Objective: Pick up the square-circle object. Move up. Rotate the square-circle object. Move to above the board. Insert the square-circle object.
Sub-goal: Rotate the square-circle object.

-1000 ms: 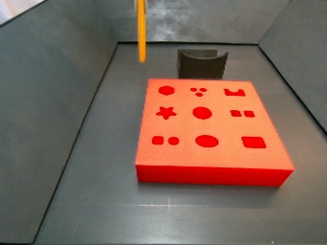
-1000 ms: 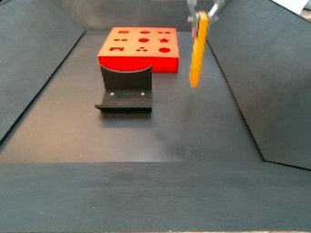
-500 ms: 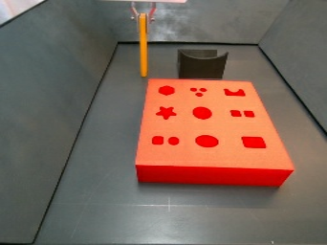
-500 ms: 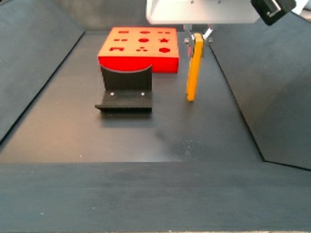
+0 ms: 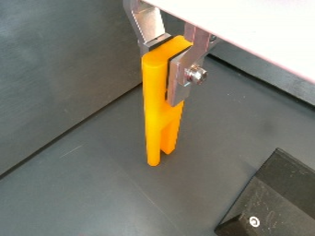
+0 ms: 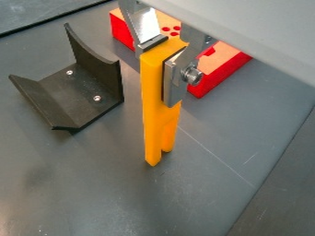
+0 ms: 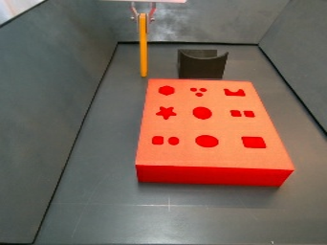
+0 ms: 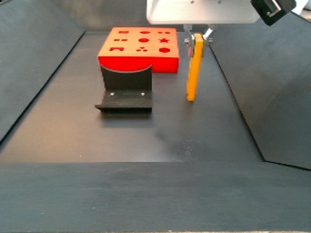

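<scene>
The square-circle object (image 7: 141, 48) is a long orange-yellow peg that hangs upright from my gripper (image 7: 141, 13). The gripper is shut on its upper end, as both wrist views show (image 5: 167, 60) (image 6: 164, 60). Two silver fingers press on the peg's sides. The peg (image 8: 192, 68) is off the board (image 7: 205, 124), beyond its far left corner and next to the fixture. Its lower end (image 6: 154, 161) is close to the floor; I cannot tell if it touches. The red board (image 8: 144, 47) lies flat with its shape holes open.
The dark L-shaped fixture (image 7: 201, 63) stands on the floor just behind the board; it also shows in a side view (image 8: 125, 91) and in both wrist views (image 6: 68, 83) (image 5: 271, 203). Sloping grey walls (image 7: 64, 57) close in the workspace.
Since one second ago the gripper has come down with the peg, so its jaws now show in both side views. Nothing has moved in the last half second.
</scene>
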